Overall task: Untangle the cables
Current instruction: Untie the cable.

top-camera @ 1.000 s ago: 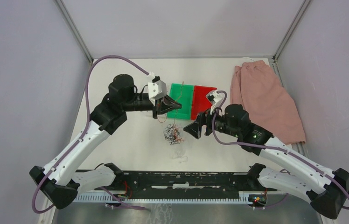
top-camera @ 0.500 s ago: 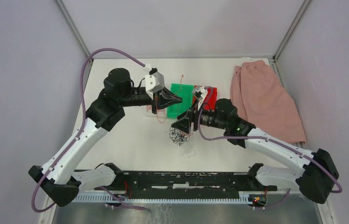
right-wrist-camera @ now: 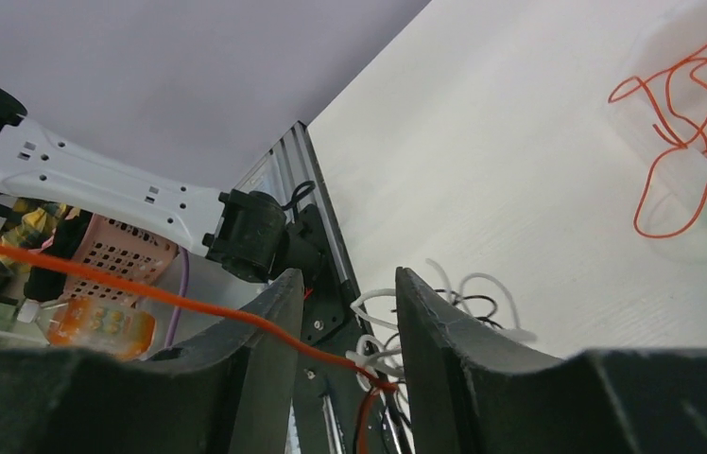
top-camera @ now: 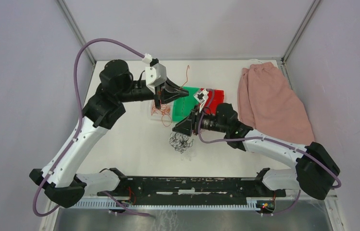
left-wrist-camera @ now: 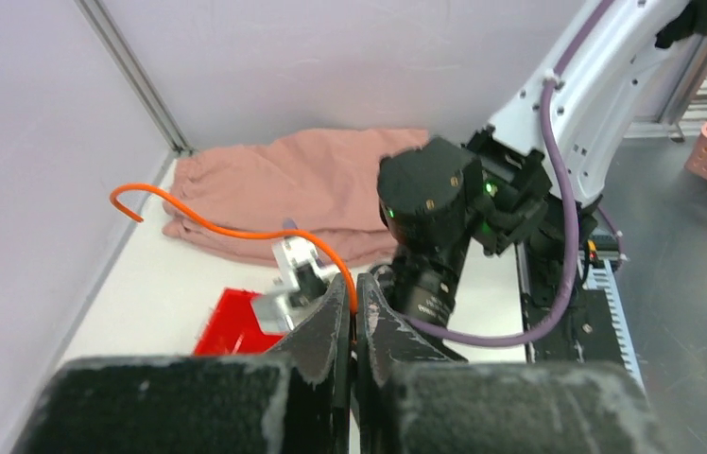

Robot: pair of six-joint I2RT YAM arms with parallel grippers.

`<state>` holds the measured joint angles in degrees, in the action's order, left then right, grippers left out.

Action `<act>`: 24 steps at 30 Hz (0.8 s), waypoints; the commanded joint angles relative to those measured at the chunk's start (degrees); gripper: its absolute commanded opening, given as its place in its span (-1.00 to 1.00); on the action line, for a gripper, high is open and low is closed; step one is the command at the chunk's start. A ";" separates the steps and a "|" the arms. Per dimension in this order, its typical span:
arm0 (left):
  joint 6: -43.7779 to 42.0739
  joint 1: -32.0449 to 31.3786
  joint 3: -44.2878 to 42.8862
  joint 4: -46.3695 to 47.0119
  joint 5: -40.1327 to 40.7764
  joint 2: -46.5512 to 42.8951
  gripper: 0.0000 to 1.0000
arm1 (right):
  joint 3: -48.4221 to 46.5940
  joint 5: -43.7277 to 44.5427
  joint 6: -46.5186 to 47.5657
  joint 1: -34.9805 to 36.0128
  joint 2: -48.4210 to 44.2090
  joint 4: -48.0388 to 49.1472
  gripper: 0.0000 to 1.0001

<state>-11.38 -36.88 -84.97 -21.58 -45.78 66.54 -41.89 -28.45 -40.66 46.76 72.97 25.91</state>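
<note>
Just beneath the right tool (top-camera: 177,131), the cables (top-camera: 181,142).

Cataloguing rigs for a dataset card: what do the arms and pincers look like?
The left arm and right arm have white links and black joints, each with a purple cable. The left pincer and right pincer are black, with two tapered fingers.
</note>
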 commanded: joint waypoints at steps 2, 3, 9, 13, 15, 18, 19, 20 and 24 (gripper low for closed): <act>-3.74 -0.30 -8.06 0.83 -0.66 1.58 -0.94 | 2.96 -0.17 -0.87 0.06 0.89 3.71 -0.01; -4.08 -0.28 -9.06 0.84 -0.49 1.80 -0.94 | 3.39 0.13 -0.30 0.04 1.05 3.20 0.01; -7.33 -0.29 -15.46 0.68 0.69 3.25 -0.94 | 5.37 1.69 2.63 0.08 1.23 -0.26 0.20; -10.64 -0.26 -18.23 0.67 2.60 4.07 -0.94 | 6.26 3.79 3.88 0.09 0.09 -2.03 0.35; -12.86 -0.29 -18.79 0.67 4.00 4.16 -0.94 | 6.50 4.45 4.27 0.09 -0.66 -2.68 0.46; -16.15 -0.30 -18.56 0.60 8.36 3.99 -0.94 | 6.72 5.45 5.16 0.08 -2.30 -3.67 0.57; -16.88 -0.29 -18.05 0.58 10.03 3.83 -0.94 | 6.67 5.83 5.50 0.12 -3.00 -4.19 0.61; -17.86 -0.29 -17.24 0.58 11.71 3.48 -0.94 | 6.50 6.31 6.03 0.09 -4.00 -4.98 0.62; -21.18 -0.31 -11.92 1.60 18.31 1.80 -0.94 | 5.12 8.16 7.88 0.01 -7.41 -9.23 0.64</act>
<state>-26.17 -36.88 -100.75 -22.06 -35.99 69.95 -35.00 -22.79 -35.68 46.76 69.63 18.37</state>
